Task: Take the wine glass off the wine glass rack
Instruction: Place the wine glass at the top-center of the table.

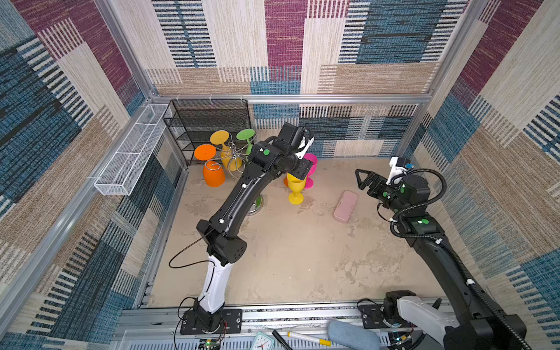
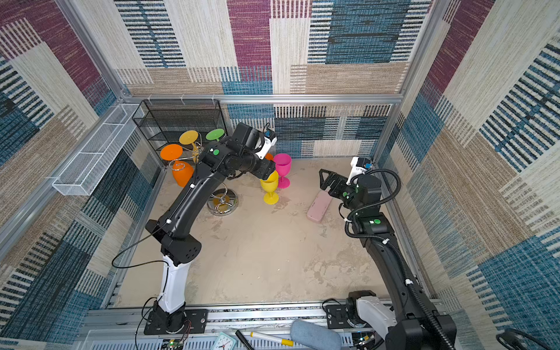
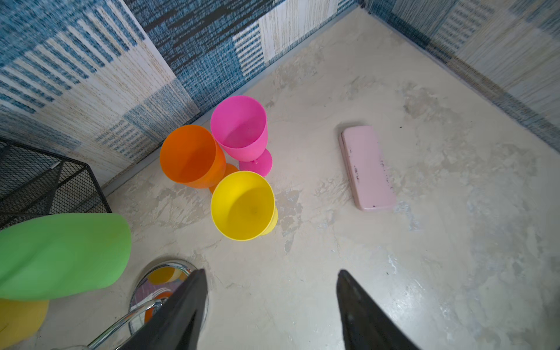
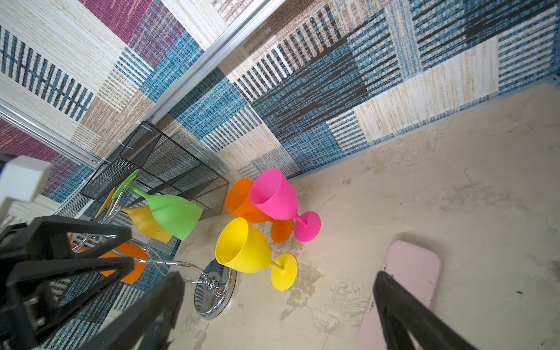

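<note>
At left, wine glass rack holds green glass, near left gripper, jaws wide, empty. Yellow wine glass stands upright off the rack, well below its fingertips. Orange glass and pink glass stand beside it. Right gripper: wide, empty.

Centre frame, a yellow wine glass stands upright on the table, a pink wine glass just up and right of it. The left gripper sits well above the yellow rim. Further left, the wine glass rack carries an orange glass upside down. Right of centre lies a pink case, the right gripper near it.
</note>
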Controlling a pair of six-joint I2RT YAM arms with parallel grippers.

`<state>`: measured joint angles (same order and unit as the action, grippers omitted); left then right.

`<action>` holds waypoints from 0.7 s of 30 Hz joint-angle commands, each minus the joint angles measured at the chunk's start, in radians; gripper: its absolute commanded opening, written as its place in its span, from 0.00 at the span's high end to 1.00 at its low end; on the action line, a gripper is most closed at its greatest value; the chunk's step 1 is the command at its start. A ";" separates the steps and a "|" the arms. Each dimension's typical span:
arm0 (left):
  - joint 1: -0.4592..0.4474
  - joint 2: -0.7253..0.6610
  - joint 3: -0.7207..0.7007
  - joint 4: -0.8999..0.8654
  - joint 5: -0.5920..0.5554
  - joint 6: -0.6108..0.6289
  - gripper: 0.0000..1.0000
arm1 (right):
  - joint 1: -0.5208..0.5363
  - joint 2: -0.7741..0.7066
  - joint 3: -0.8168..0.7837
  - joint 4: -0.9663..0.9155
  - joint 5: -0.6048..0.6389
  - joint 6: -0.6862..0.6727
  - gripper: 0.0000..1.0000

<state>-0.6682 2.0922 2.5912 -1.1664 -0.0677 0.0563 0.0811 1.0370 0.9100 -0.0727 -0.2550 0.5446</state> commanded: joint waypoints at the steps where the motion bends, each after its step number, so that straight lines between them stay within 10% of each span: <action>1: -0.014 -0.065 -0.029 -0.002 0.008 -0.019 0.22 | 0.005 -0.018 0.014 0.027 -0.015 -0.012 0.00; 21: 0.051 -0.678 -0.513 0.012 -0.256 -0.125 0.22 | 0.335 0.114 0.150 0.132 0.061 0.028 0.00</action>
<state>-0.6415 1.4513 2.1227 -1.1568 -0.2604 -0.0303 0.3763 1.1191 1.0283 -0.0010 -0.2119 0.5610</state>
